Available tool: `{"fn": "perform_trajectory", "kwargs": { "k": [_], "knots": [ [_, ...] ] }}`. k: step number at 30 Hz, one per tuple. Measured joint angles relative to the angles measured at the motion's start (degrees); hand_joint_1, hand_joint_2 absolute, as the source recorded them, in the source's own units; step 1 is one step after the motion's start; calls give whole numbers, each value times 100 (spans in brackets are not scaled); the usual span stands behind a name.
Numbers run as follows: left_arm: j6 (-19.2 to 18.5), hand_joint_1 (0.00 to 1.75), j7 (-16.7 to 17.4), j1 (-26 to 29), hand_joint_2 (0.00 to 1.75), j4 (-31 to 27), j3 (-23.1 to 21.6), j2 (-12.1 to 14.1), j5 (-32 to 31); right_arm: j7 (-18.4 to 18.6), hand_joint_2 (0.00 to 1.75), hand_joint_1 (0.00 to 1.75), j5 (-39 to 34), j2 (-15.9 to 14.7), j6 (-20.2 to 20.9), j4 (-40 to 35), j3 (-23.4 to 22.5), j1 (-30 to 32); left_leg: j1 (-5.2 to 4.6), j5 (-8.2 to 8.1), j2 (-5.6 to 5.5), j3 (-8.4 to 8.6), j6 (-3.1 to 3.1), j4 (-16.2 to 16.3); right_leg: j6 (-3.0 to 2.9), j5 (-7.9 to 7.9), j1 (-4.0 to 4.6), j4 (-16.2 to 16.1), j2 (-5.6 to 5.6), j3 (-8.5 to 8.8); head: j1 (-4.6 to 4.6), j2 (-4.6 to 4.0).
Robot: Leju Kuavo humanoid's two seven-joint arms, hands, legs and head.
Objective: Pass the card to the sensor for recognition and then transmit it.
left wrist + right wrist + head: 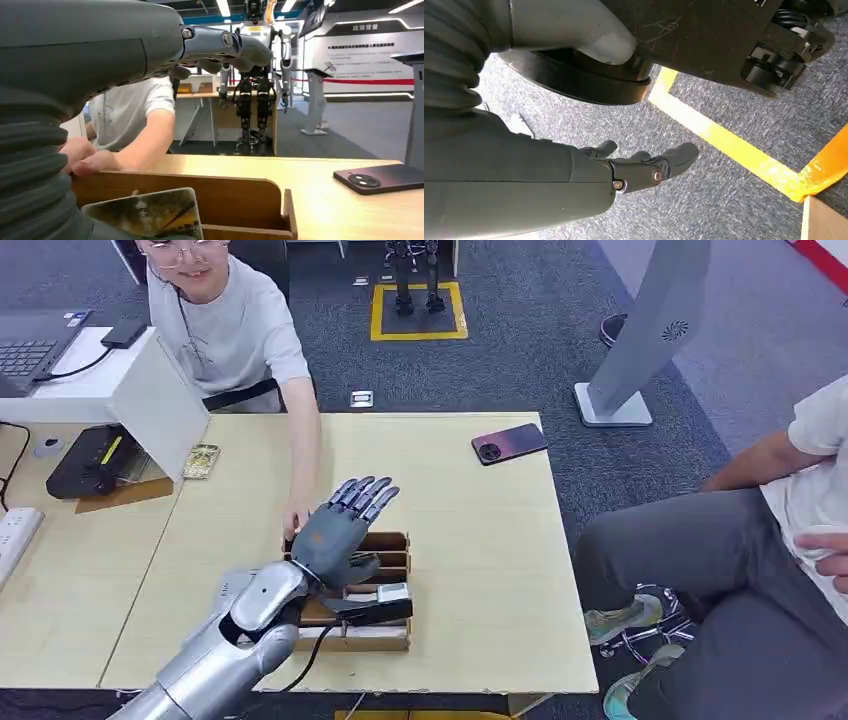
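My left hand (340, 525) hovers over a slotted cardboard box (385, 638) near the table's front edge, fingers stretched out flat and apart, holding nothing. In the left wrist view the fingers (225, 45) reach forward above the box (235, 197), and a yellowish patterned card (150, 215) stands in a slot just below the hand. Another patterned card (201, 461) lies flat on the table beside a black device (95, 462) under a white stand (150, 390). My right hand (644, 167) hangs beside my body over the grey floor, fingers loosely extended and empty.
A person in a white shirt (235, 325) sits behind the table, one hand (295, 520) resting on the box's far edge (92, 160). A dark phone (509, 443) lies at the table's far right. A second person (760, 540) sits to the right. A power strip (15, 535) lies at the left.
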Motion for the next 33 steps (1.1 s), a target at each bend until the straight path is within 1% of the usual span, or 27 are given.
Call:
{"fn": "perform_trajectory", "kwargs": {
  "k": [12, 15, 21, 33],
  "knots": [
    [-4, 0, 28, -86, 175, 183, 109, 9, -63, 13, 175, 0, 0, 0, 11, 0, -7, -16, 0, 1, -1, 1, 0, 0, 0, 0, 0, 0, -1, 1, 0, 0],
    [-7, 0, -9, -92, 175, 205, 135, 9, -55, 17, 175, 0, 0, 0, 11, 0, -7, -17, 0, 1, -1, 1, 0, 0, 0, 0, 0, 1, -1, 1, 0, 0],
    [-166, 0, -135, -146, 175, 216, 140, 63, 9, 17, 175, 0, -17, 0, 7, 0, -7, -16, 0, 1, 0, 2, 0, 0, 0, 1, 0, 1, 0, 2, 0, 0],
    [-254, 0, -122, -195, 175, 216, 140, 114, -37, 17, 175, 0, -55, 0, 4, 0, -9, -16, 0, 1, 0, 3, 0, 0, 0, 1, 0, 1, -1, 3, 0, 0]
  ]
}}
